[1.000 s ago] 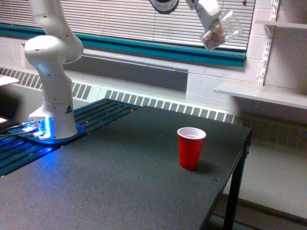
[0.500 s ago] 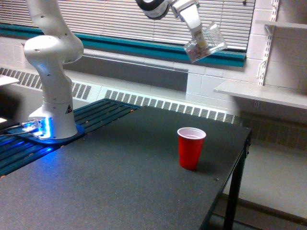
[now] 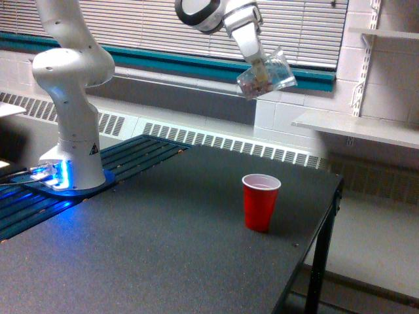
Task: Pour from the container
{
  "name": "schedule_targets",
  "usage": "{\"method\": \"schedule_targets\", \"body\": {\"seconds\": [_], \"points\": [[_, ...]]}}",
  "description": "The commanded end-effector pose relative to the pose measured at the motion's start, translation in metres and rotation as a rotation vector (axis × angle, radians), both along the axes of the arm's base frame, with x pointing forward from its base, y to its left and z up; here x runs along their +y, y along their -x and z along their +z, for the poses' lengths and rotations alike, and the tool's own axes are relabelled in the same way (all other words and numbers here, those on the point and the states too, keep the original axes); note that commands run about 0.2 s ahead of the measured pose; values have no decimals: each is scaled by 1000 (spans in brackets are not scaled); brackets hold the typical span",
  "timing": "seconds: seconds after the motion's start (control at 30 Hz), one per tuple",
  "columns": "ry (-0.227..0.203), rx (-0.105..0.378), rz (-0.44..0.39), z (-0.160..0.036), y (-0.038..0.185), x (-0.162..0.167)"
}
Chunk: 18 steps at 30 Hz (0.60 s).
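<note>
High above the dark, matte counter (image 3: 163,248), the tool (image 3: 257,67) is pinching the container (image 3: 267,73), a thin clear plastic cup tilted in mid-air, well above the red cup (image 3: 260,201) and a touch toward the exterior view's left of it. It looks light, smooth-walled and easily crushed, so I'd say a gentle squeeze across the sidewall suits it best. Small pinkish and tan pieces sit inside, loose by the look of them and likely to tumble out fast.
</note>
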<state>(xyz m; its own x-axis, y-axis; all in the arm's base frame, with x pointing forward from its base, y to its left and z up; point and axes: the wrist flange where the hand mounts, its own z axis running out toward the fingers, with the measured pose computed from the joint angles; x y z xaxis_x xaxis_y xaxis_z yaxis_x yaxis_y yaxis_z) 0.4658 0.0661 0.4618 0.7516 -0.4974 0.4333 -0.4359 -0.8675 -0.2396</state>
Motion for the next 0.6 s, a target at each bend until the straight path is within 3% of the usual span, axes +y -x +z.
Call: {"method": "schedule_targets", "body": {"seconds": [0.03,0.6], "points": [[8,58,17,-20,1,-15],[7,201,-25,-68,13,-39]]}}
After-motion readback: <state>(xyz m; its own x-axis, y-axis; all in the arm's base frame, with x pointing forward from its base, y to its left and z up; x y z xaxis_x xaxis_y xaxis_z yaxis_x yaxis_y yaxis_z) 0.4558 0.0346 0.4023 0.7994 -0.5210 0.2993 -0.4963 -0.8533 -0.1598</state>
